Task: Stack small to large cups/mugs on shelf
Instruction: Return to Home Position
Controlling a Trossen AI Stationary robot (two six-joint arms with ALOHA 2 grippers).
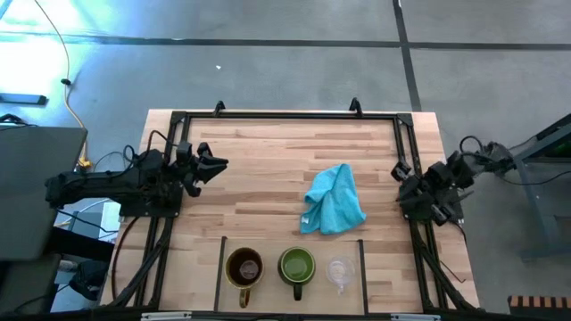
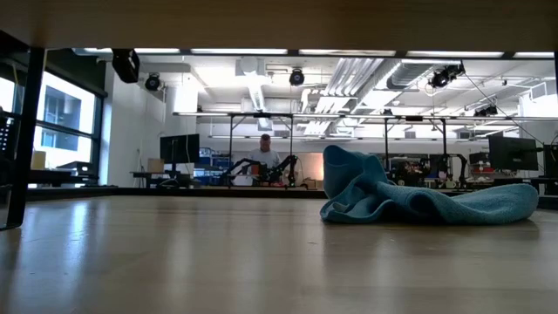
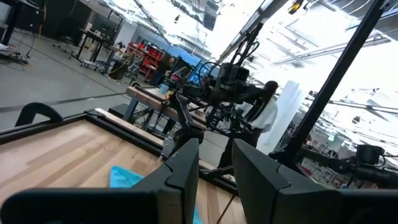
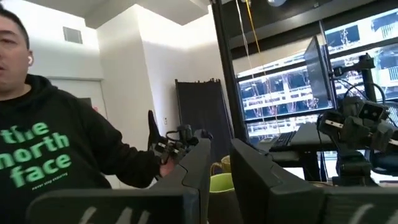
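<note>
Three on shelf [image 1: 271, 246] overhead only, brown mug [image 1: 244, 267], green mug [image 1: 296, 265], glass cup [image 1: 340, 270], left claw [image 3: 216, 145], right claw [image 4: 219, 144] seemingly slightly parted

Table [image 1: 268, 152]: cloth [image 1: 335, 201], mugs [image 1: 244, 267], seemingly glass cup [image 1: 340, 271]

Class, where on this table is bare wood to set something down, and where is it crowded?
Free: wood between the left gripper and the turquoise cloth; the two outer bays of the shelf. Crowded: the middle bay, holding brown mug, green mug and glass cup. The right gripper waits at the right edge.
</note>
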